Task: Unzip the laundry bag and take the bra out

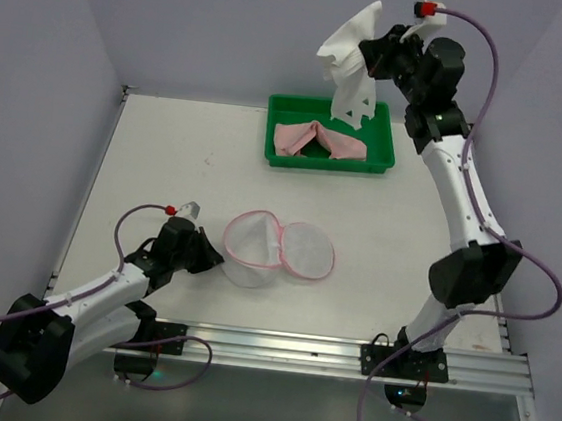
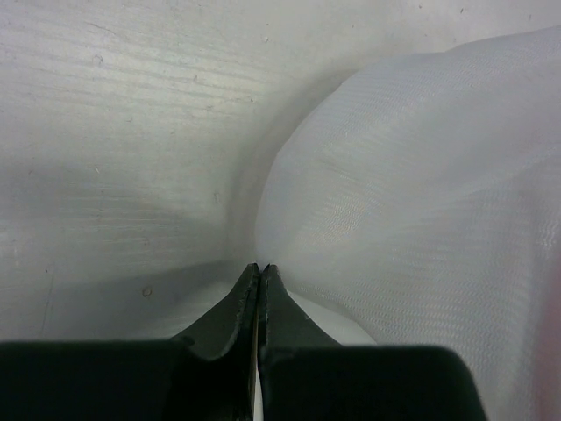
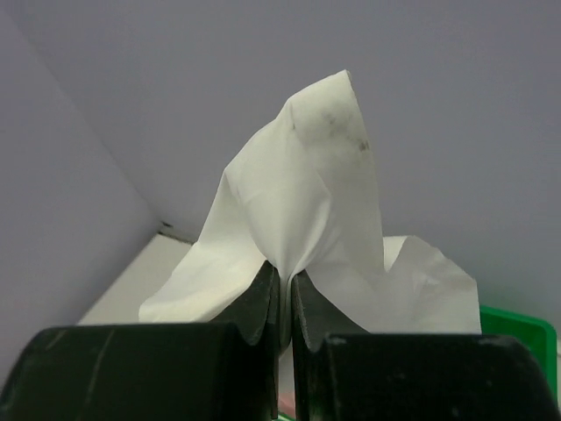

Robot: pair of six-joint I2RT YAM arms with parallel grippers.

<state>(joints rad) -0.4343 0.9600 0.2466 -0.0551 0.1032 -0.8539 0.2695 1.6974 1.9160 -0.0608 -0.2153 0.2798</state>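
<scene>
The main risk lies with the right tool (image 1: 376, 55), which is raised high over the far end of the surface (image 1: 166, 158) with its fingers pressed together on a fold of the bra (image 1: 351, 67). In the right wrist view only a narrow pleat of white cloth sits between the fingers (image 3: 263, 303), so the floppy garment could probably slip free on a quick swing. If it is let go from this height, the cloth may drape over the rim of the green tray (image 1: 331, 167) rather than land inside. Pink fabric (image 1: 319, 139) already lies in the tray. Whether it belongs to the hanging piece cannot be told.

A second risk is the left tool (image 1: 211, 253). It is closed right at the left side of the laundry bag (image 1: 249, 249), which lies unzipped with its round lid (image 1: 307, 250) flopped open beside it. The left wrist view shows the fingertips together against the mesh, but not whether any mesh is caught. A pull from there would likely drag the light pouch.

The bra rises above the right tool's fingertips and hangs below them, its lower edge reaching down over the back of the tray, well apart from the bag.
</scene>
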